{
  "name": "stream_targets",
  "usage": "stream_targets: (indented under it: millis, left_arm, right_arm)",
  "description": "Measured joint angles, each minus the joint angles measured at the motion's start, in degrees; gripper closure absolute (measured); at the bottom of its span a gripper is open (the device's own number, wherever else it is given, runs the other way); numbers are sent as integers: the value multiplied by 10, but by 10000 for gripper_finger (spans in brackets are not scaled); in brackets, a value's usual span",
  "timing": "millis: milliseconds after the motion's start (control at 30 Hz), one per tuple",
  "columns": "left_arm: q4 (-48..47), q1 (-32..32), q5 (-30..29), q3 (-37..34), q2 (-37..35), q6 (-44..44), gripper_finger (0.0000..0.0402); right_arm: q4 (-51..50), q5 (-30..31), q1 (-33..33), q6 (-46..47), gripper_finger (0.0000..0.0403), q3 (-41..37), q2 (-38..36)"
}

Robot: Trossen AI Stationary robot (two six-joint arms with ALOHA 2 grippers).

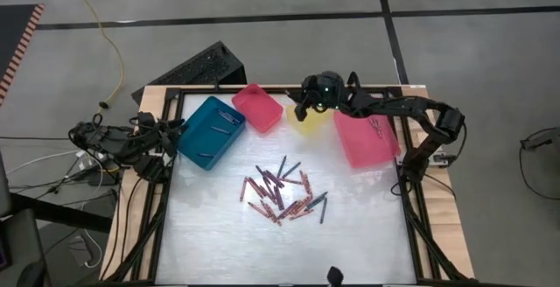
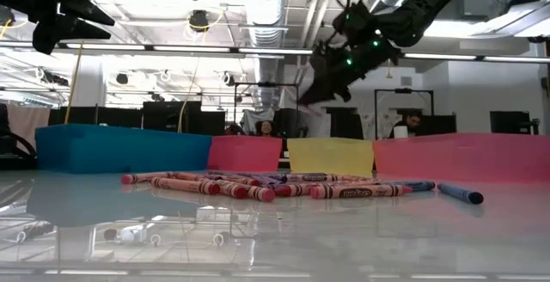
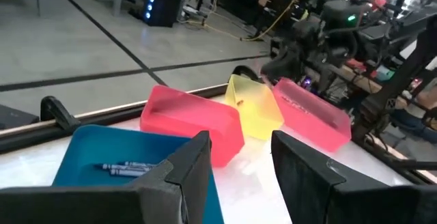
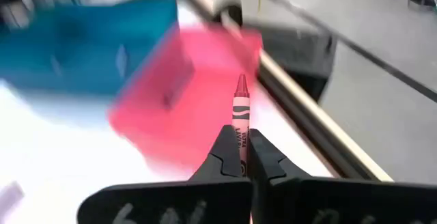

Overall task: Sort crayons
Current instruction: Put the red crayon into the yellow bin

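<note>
While the loose crayons [image 1: 282, 192] lie heaped mid-table in front of the yellow bin [image 1: 308, 119], the right gripper [image 4: 240, 157] hangs above that bin — fingers pinching one red crayon [image 4: 240, 111], tip pointing outward. Left of the yellow bin, beyond the small pink bin [image 1: 258, 107] and teal bin [image 1: 210, 131], the left gripper [image 3: 239, 176] waits, fingers spread.

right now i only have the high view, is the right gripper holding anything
observer: yes, the right gripper is shut on a red crayon, with its tip sticking out past the fingers.
operator: how high is it
observer: the low view has it hanging well above the yellow bin.
operator: and the left one
observer: the left gripper is open with nothing between its fingers, near the teal bin.
</note>
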Motion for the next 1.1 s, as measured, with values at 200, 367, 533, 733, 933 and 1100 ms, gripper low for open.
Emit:
stream_targets:
  millis: [200, 367, 533, 733, 933, 1100]
  left_arm:
    - [0, 0, -37, 0, 0, 26, 256]
    - [0, 0, -85, 0, 0, 30, 256]
    - [0, 0, -82, 0, 0, 25, 256]
    - [-3, 0, -80, 0, 0, 24, 256]
    - [-3, 0, -79, 0, 0, 24, 256]
    - [-4, 0, -80, 0, 0, 23, 256]
  right_arm:
    - [-110, -4, -29, -80, 403, 0, 1]
    - [-141, -4, -42, -121, 403, 0, 1]
    - [-169, -4, -50, -163, 403, 0, 1]
    - [-177, -4, -57, -169, 396, 0, 1]
    - [-177, -4, -56, -175, 368, 0, 2]
    - [-191, -4, -56, -176, 350, 0, 2]
